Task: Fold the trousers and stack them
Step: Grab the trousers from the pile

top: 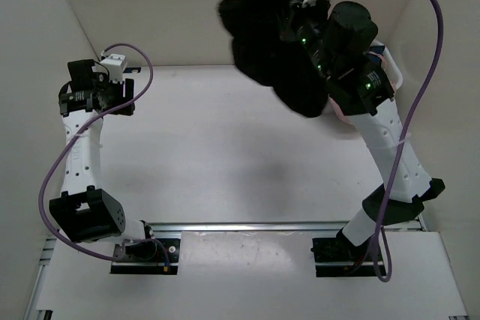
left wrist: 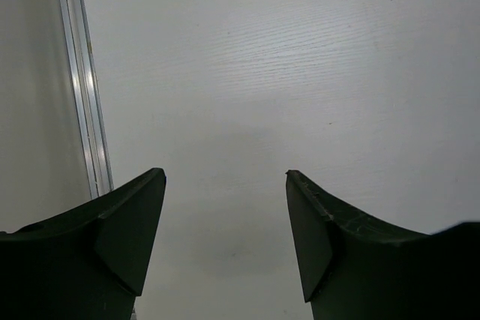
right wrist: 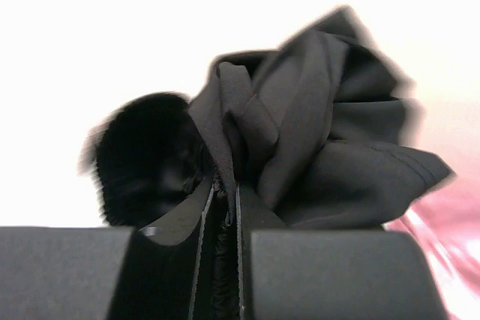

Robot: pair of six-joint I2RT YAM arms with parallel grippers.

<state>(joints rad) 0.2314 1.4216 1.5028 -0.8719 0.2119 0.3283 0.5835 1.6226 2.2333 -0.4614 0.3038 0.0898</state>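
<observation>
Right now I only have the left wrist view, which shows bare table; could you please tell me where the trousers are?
Observer: The right end effector is shut on the black trousers, bunched and held up at the back, just right of the middle.
Operator: Thank you. Is my arm close to them?
Observer: No, the left end effector sits far left, well apart.
Operator: Anything else there?
Observer: A pink item shows beneath the right arm, mostly hidden.
</observation>
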